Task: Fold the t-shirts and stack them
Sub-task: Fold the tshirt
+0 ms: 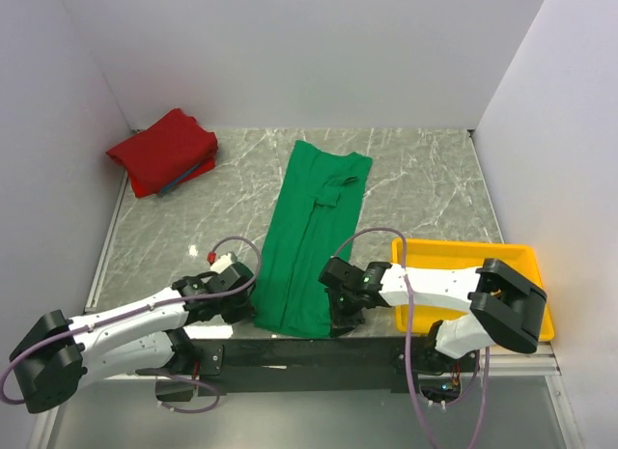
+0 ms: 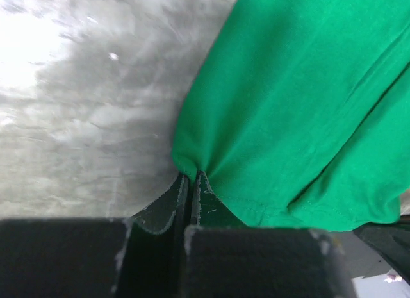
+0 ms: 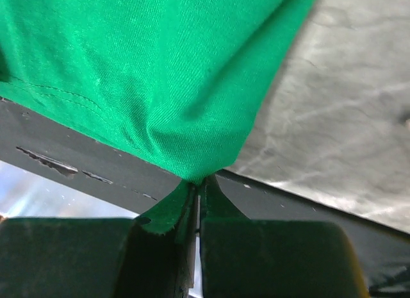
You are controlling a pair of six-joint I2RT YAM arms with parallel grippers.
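While the folded red cotton t-shirt (image 1: pixel 164 150) lies at ten o'clock, we judge the bright green cotton t-shirt (image 1: pixel 314 237), mid-table, only half-folded — left gripper (image 2: pixel 190 179) and right gripper (image 3: pixel 198 182) each clamp its six-o'clock hem — stacking remains.

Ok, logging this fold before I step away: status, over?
Left pincer shut on green shirt, near-left corner. Right pincer shut on near-right corner. Red shirt far left, apart. Nothing in the way.
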